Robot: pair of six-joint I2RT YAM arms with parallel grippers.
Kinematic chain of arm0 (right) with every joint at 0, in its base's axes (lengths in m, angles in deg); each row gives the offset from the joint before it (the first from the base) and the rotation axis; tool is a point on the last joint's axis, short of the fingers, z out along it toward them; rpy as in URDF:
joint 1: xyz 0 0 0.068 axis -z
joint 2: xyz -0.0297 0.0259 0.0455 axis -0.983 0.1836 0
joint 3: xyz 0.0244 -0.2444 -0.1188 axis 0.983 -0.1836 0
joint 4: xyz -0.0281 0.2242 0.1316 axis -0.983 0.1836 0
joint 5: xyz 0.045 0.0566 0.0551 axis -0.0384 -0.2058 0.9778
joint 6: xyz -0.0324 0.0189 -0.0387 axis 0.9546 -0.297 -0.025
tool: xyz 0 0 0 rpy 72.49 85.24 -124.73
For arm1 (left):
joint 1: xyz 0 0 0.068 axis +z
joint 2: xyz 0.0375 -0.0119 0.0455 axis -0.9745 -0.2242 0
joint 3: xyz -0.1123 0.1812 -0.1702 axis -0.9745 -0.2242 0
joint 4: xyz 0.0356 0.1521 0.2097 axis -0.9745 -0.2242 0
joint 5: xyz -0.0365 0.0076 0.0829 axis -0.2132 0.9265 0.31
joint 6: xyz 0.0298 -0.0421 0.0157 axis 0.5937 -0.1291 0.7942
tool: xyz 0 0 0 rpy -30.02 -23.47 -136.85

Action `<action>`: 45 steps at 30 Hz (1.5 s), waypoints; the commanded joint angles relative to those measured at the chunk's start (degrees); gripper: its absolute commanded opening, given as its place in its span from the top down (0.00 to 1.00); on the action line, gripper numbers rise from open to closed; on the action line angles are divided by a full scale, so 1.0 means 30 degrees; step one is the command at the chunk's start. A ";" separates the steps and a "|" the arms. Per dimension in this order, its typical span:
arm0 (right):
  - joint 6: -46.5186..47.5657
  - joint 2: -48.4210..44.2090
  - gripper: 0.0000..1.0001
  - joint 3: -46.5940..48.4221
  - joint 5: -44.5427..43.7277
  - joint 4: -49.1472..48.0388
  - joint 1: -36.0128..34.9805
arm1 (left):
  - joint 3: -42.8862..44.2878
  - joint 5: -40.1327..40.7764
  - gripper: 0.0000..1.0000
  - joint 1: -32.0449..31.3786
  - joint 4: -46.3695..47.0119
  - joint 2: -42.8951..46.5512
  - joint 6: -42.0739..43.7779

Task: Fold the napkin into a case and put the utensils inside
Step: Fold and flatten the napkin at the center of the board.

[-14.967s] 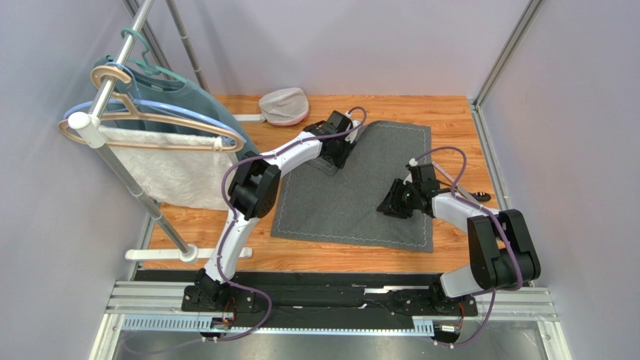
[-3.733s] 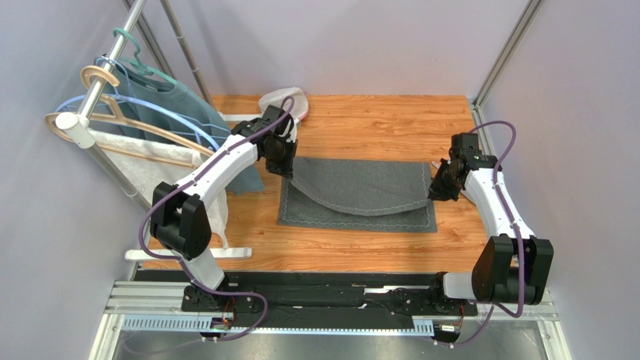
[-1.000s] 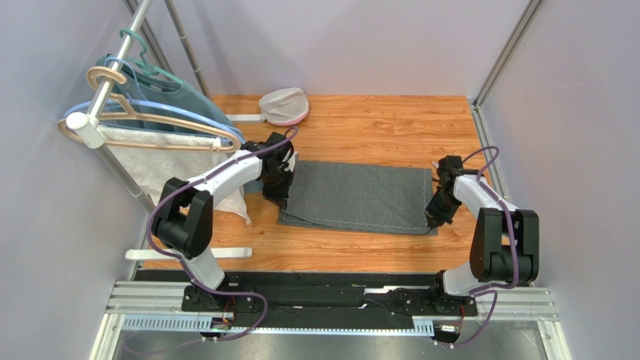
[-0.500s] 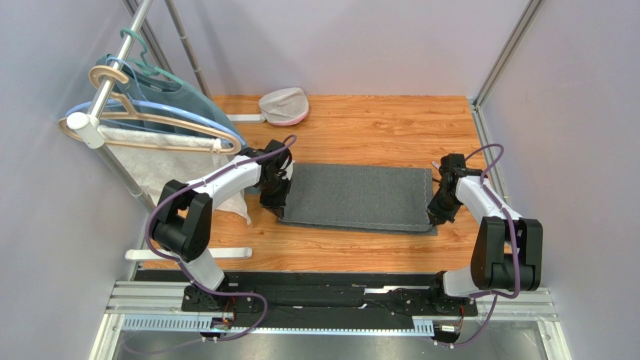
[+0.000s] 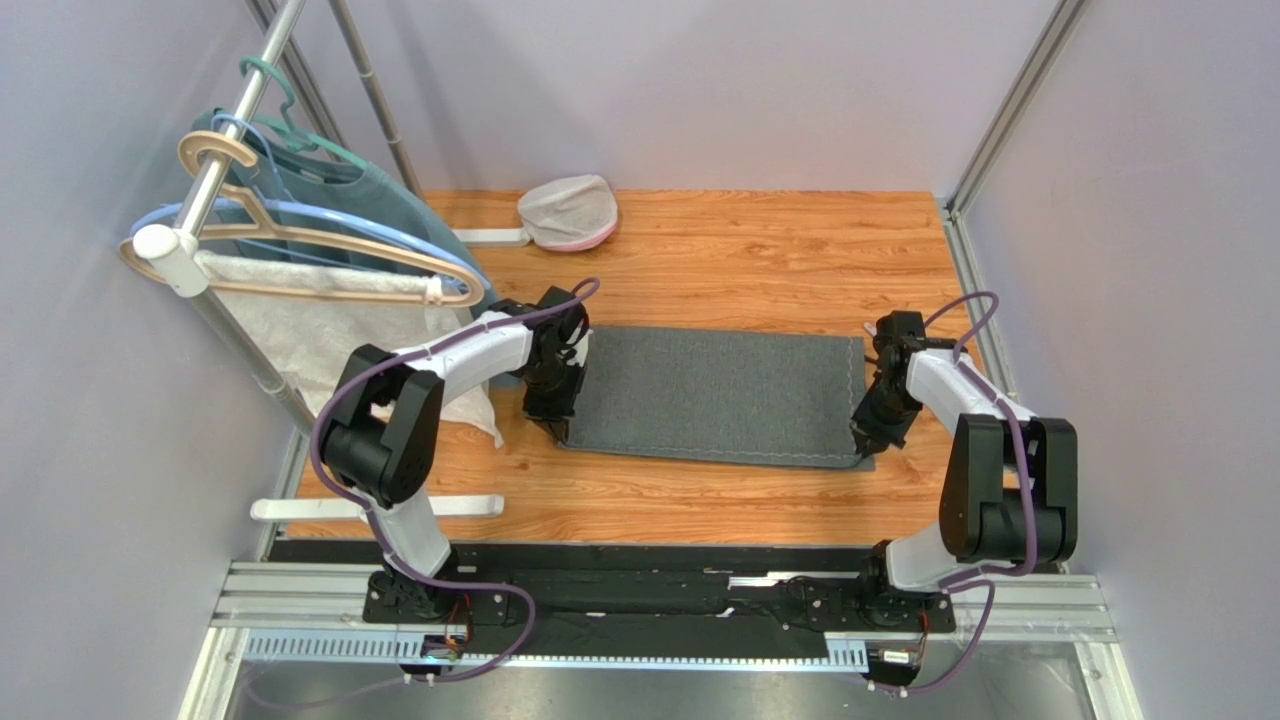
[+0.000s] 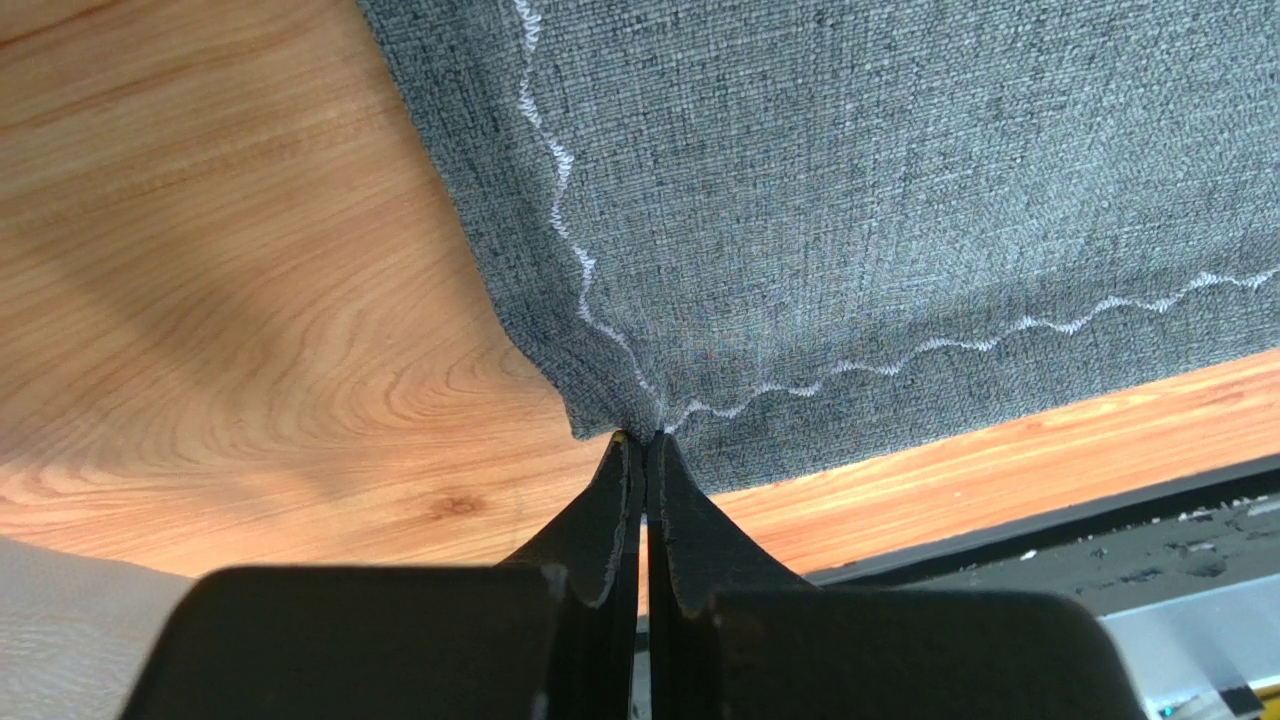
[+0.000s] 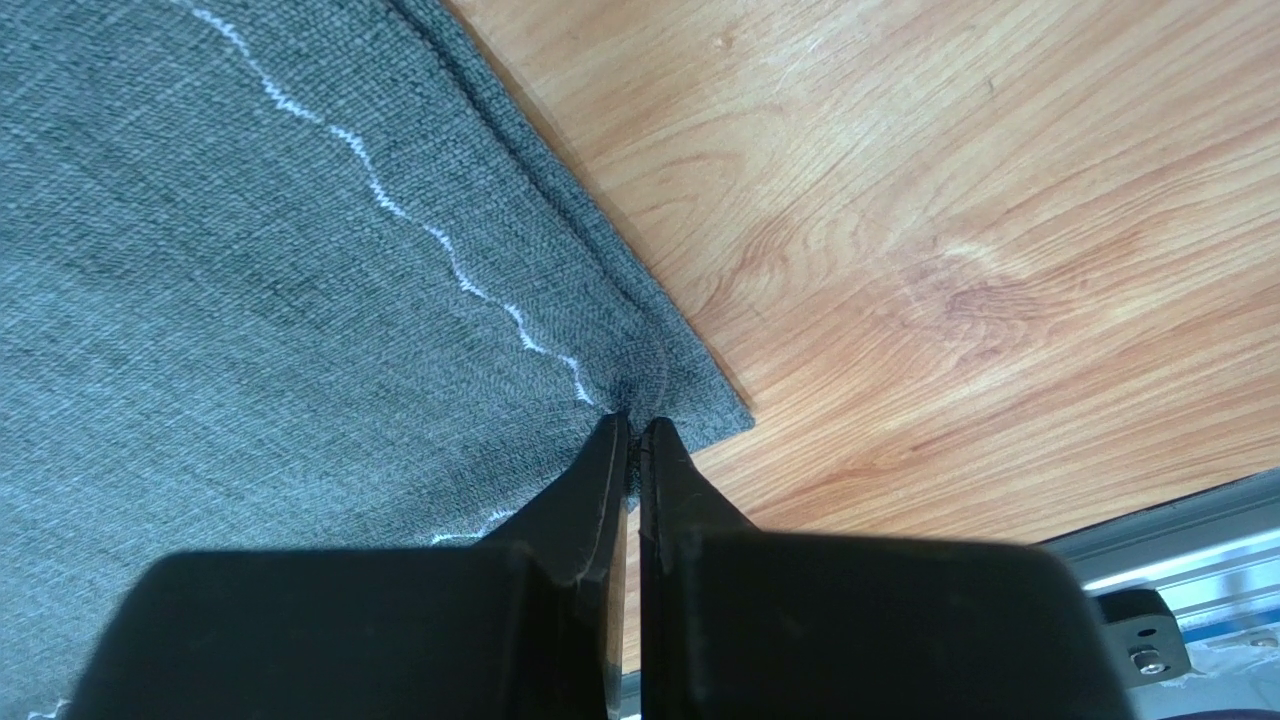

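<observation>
Seen from above, the dark grey napkin (image 5: 706,396) lies on the wooden desk (image 5: 721,270) as a wide flat band. It is doubled over, with its pale stitched line running along the edge nearest my bases. My left claw (image 6: 643,444) is closed, its tips pinched on the napkin's near left corner, where the stitching turns. My right claw (image 7: 631,429) is likewise closed on the near right corner, where a sliver of the lower layer pokes out just beyond the top layer. Both claws sit low, at the napkin's level. A white towel (image 5: 353,353) hangs just left of the napkin. I can see only parts of the utensils just right of the napkin, behind my right claw.

I judge this to be the end of the first fold. To finish it well, I should keep the top layer lightly stretched between the two claws and set each held corner squarely over the corner beneath. Then I should press down onto the desk, open both claws together and lift straight up, so the cloth is not dragged askew.
</observation>
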 commanded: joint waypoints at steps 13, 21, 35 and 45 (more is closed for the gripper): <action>0.0126 0.0102 0.99 0.0017 -0.0702 -0.0775 -0.0019 | 0.1114 0.1547 1.00 0.0022 0.0093 0.1497 -0.0921; 0.0127 -0.0247 0.98 0.0045 -0.0730 -0.0687 -0.0019 | 0.0646 0.2251 1.00 0.0022 0.0415 0.1812 -0.1273; 0.0009 0.0189 0.99 0.8975 0.0264 0.1302 0.0127 | 0.9303 0.4857 1.00 0.0051 0.3054 0.2793 -0.0485; 0.0624 0.0221 0.99 0.8400 0.0440 0.1306 0.0127 | 0.8912 0.5123 1.00 0.0110 0.1998 0.1935 -0.0891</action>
